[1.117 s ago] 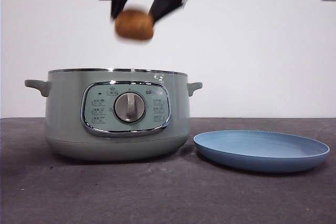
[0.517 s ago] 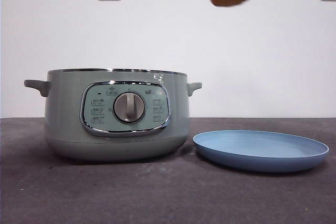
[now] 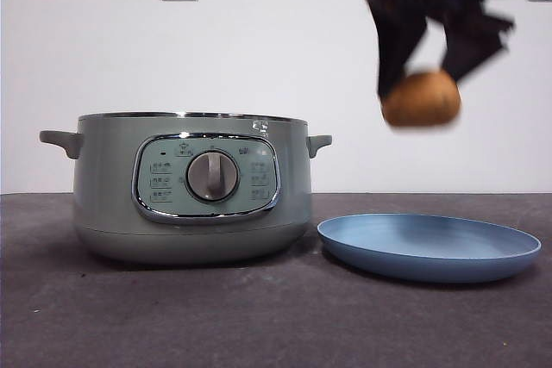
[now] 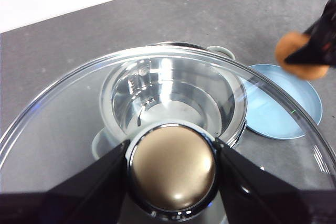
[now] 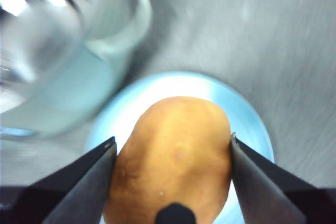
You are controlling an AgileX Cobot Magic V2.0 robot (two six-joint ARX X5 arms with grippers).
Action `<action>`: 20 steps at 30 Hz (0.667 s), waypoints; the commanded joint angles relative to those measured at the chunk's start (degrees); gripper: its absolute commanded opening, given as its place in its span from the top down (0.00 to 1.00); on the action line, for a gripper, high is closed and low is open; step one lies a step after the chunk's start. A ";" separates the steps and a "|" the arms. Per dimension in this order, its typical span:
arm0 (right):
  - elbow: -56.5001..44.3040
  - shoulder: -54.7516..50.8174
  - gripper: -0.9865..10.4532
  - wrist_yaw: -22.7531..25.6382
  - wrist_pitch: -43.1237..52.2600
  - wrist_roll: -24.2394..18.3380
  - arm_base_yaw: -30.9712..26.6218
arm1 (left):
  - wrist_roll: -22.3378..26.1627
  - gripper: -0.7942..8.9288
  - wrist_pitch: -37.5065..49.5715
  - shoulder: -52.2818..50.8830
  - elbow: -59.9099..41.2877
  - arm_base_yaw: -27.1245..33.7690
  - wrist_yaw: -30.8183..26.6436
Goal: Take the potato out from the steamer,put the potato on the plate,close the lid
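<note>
Your right gripper was clamped on the potato, plate straight below; left gripper gripped the lid by its knob.

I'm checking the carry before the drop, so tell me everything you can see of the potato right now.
The potato is an oval with smooth orange-brown skin, slightly blurred in both the front and right wrist views. It hangs in the air, clamped from two sides by the black jaws of the right end effector. It sits above the light-blue plate, not touching it, and is well clear of the steamer. Nothing else touches it. It looks whole, with no cuts visible.
</note>
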 commanded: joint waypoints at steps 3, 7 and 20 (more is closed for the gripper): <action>-10.27 0.55 0.93 -0.13 11.19 2.27 -0.68 | 0.50 0.93 3.45 -0.20 0.48 0.02 1.46; -15.89 1.36 0.93 -0.37 18.78 3.28 -1.27 | 0.52 0.93 4.44 0.28 0.48 0.02 1.46; -19.06 7.04 0.92 -0.13 25.35 4.20 -1.33 | 0.50 0.93 5.79 0.52 0.48 -0.33 1.70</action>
